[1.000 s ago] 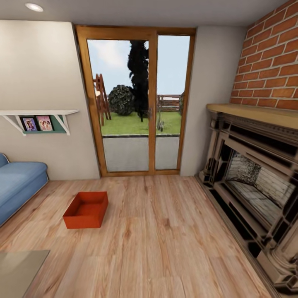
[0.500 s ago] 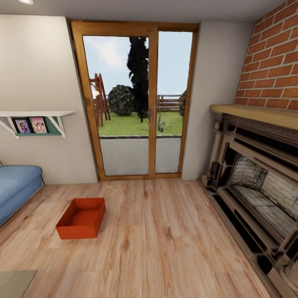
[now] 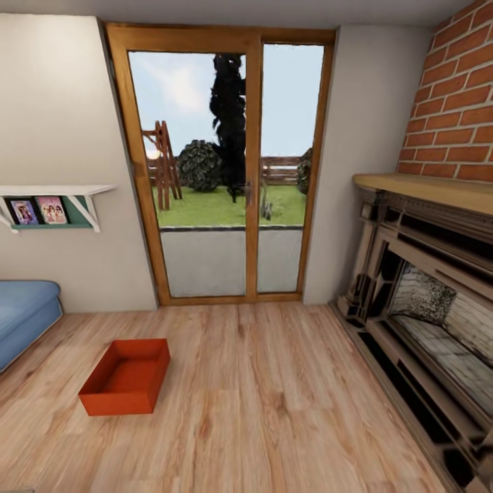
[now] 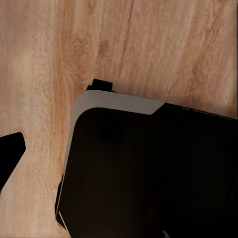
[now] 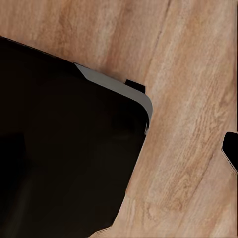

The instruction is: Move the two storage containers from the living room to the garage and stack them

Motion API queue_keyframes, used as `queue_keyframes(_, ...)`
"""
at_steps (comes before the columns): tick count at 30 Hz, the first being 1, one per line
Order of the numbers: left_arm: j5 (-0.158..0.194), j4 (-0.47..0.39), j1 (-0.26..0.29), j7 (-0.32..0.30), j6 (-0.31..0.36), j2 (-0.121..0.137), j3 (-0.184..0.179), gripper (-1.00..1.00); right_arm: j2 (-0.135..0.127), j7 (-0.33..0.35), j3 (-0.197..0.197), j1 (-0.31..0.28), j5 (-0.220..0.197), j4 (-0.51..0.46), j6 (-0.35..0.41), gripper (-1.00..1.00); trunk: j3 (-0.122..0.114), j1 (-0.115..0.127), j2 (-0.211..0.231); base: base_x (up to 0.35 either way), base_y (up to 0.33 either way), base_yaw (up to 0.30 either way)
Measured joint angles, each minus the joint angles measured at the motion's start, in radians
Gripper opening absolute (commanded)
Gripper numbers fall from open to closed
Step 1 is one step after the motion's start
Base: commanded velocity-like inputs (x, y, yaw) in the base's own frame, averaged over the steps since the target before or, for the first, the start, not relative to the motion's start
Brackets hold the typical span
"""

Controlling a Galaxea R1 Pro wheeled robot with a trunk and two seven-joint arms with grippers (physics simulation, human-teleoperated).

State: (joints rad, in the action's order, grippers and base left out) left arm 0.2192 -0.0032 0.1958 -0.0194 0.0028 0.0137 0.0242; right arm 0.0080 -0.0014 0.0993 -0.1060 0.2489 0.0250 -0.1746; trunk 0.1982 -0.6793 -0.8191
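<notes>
I am facing one storage container [image 3: 125, 377] sitting empty on the living room's wood floor [image 3: 274, 411] near the glass door [image 3: 219, 164], nothing carried yet, and I cannot tell my grippers' opening.

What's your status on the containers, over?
One storage container in sight, open side up on the living room wood floor, left of centre. Sofa beyond it, fireplace right. Path to it open. Gripper states unreadable.

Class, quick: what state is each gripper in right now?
Left gripper: cannot be told; the jaws are not clearly seen.
Right gripper: cannot be told, same reason.
</notes>
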Motion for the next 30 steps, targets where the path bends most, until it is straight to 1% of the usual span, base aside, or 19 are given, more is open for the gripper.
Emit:
queue_keyframes(14,0.000,0.000,0.000,0.001,0.000,0.000,0.000,1.00,0.001,0.000,0.000,0.000,0.000,0.000,0.003,1.00,0.000,0.000,0.000,0.333,0.000,0.000)
queue_keyframes(21,0.000,0.000,0.000,0.001,0.000,0.000,0.000,1.00,-0.004,0.000,0.000,0.000,-0.001,0.000,-0.004,1.00,0.000,0.000,0.000,0.333,0.000,0.000)
queue_keyframes(30,-0.003,0.000,0.000,0.000,0.001,0.005,-0.001,1.00,-0.004,0.004,0.002,0.000,-0.003,0.000,0.001,1.00,0.000,0.000,0.000,0.333,0.000,0.000)
